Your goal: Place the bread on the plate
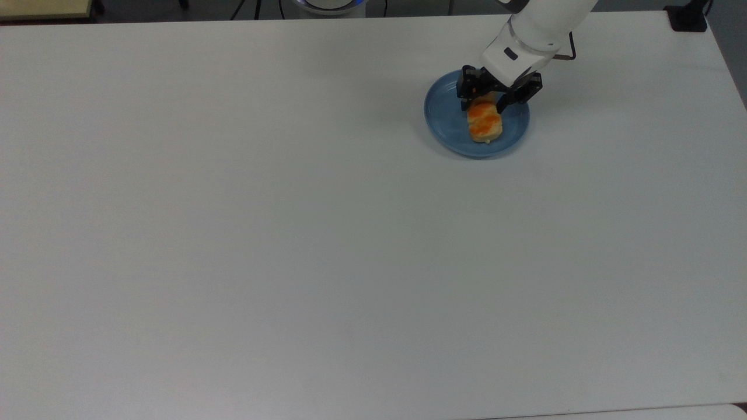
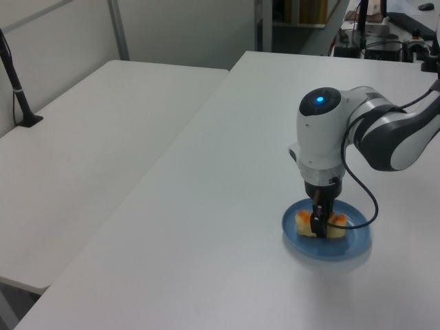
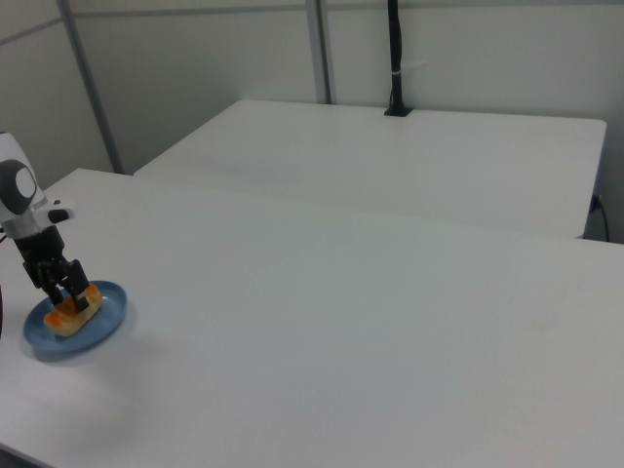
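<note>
The bread (image 1: 484,123) lies on the blue plate (image 1: 446,116), near its middle, on the white tabletop (image 1: 292,233). The claw (image 1: 499,96) stands low over the bread's middle with its fingers spread, one on either side, released. The placing looks done; the next move calls for a straight lift clear without nudging the bread.

The scene is lit evenly and brightly from above. On the matte white table (image 1: 292,233) no strong glare is seen. Only a soft, faint shadow is cast beside the round blue plastic-looking plate (image 2: 357,244). The top view is rendered slightly hazy, with cool grey tint.
</note>
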Controlling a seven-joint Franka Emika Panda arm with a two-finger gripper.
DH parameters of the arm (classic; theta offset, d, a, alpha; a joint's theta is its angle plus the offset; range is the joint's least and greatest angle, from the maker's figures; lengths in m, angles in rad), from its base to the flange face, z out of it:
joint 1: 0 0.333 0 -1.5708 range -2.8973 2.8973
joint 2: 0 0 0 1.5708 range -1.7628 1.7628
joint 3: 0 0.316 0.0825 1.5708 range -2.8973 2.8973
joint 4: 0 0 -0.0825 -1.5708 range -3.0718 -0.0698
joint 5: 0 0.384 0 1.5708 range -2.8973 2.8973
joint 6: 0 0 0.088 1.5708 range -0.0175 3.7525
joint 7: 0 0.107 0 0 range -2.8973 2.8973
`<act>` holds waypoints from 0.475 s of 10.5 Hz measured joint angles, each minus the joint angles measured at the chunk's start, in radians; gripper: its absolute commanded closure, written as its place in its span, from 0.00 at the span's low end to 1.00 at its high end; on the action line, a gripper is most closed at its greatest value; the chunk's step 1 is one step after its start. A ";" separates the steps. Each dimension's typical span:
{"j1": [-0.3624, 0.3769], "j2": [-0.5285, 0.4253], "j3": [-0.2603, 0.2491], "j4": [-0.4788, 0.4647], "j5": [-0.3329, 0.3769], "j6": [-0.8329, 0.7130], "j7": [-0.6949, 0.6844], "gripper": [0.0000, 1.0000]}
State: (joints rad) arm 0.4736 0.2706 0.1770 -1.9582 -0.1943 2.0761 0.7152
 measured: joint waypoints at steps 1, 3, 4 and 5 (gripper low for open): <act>-0.002 -0.001 -0.002 0.016 -0.003 0.000 0.000 0.00; -0.016 -0.007 -0.005 0.077 -0.010 -0.052 -0.013 0.00; -0.034 -0.010 -0.006 0.116 -0.011 -0.096 -0.044 0.00; -0.063 -0.013 -0.008 0.154 -0.011 -0.133 -0.089 0.00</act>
State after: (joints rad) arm 0.4103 0.2575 0.1694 -1.8041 -0.2054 1.9431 0.6261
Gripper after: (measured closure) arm 0.000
